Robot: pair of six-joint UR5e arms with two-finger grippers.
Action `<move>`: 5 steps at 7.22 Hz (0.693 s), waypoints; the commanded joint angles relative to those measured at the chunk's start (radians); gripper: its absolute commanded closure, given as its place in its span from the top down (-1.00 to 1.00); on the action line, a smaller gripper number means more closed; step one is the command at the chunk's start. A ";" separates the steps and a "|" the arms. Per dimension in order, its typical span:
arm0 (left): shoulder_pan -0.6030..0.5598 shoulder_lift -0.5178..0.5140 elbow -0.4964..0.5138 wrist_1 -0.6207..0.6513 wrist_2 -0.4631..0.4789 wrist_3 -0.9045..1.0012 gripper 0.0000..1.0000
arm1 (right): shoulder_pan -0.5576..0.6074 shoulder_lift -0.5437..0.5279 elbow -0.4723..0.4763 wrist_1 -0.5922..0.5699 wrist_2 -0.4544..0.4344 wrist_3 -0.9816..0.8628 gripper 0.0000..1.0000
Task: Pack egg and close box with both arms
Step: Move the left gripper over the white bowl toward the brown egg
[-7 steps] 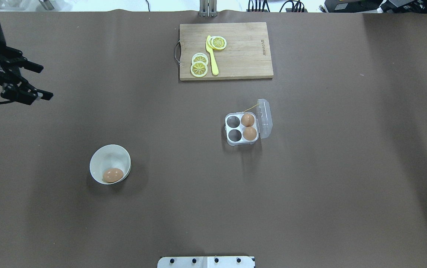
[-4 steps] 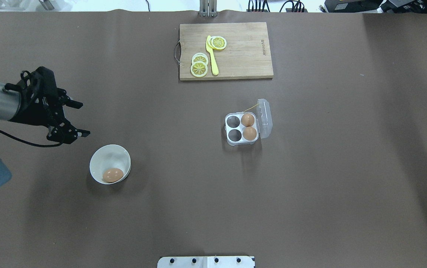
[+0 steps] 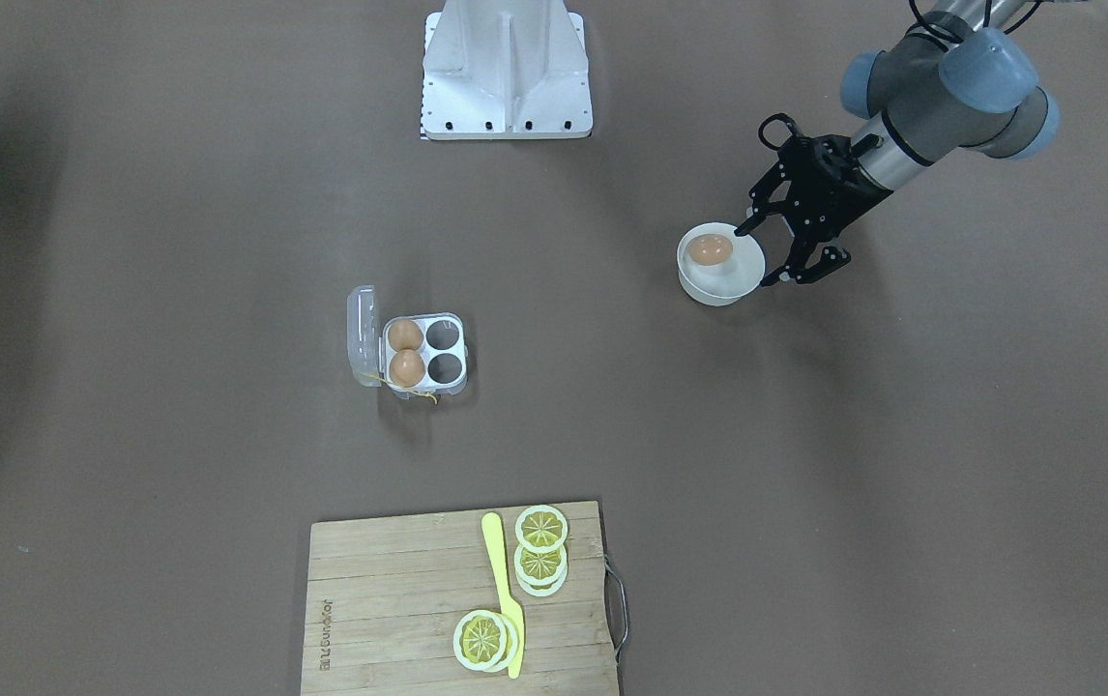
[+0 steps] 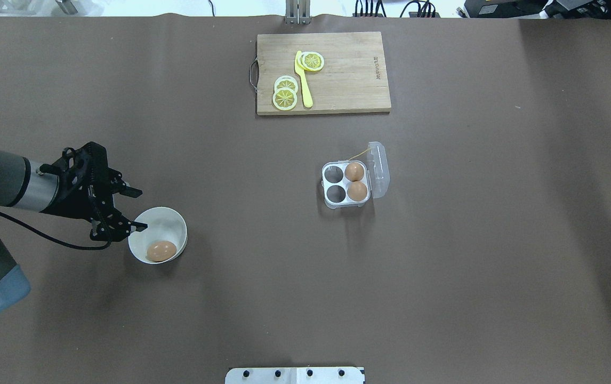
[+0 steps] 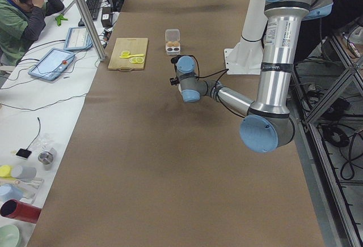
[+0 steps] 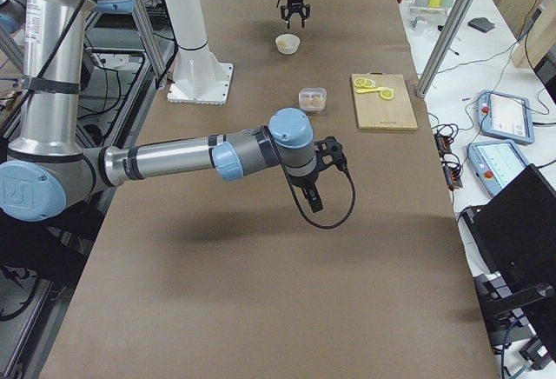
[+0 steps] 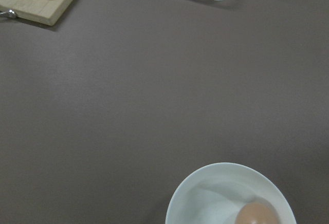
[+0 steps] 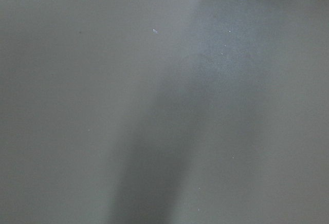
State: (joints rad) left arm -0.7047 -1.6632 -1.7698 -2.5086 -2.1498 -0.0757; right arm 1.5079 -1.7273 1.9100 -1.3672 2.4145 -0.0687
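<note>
One light-brown egg point(image 4: 161, 250) lies in a round white bowl point(image 4: 159, 225) at the near left, also seen in the front view point(image 3: 710, 248) and the left wrist view point(image 7: 257, 215). The clear box point(image 4: 330, 202) stands mid-table with its lid point(image 4: 380, 169) open to the right, two eggs point(image 4: 355, 181) in its right cups and the two left cups empty. My left gripper point(image 4: 139, 210) is open, just left of the bowl's rim, fingers apart from the egg. My right gripper point(image 6: 314, 195) shows only in the exterior right view, over bare table; it is open.
A wooden cutting board point(image 4: 348, 80) with lemon slices point(image 4: 285, 93) and a yellow knife point(image 4: 303, 80) lies at the far middle. The white robot base point(image 4: 295, 375) is at the near edge. The right wrist view shows only brown table.
My left arm has swung in from the far left edge toward the bowl, its gripper staying open. The egg, bowl and box have not moved.
</note>
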 commanded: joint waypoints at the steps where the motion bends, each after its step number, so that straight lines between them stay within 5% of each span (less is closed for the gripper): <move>1: 0.095 0.000 0.022 -0.003 0.077 0.000 0.54 | 0.000 0.000 0.000 0.000 0.000 0.000 1.00; 5: 0.128 -0.009 0.052 -0.006 0.116 -0.001 0.54 | 0.000 -0.002 0.000 0.000 -0.001 0.000 1.00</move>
State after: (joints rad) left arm -0.5789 -1.6678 -1.7319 -2.5136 -2.0374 -0.0772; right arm 1.5079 -1.7287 1.9098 -1.3668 2.4139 -0.0695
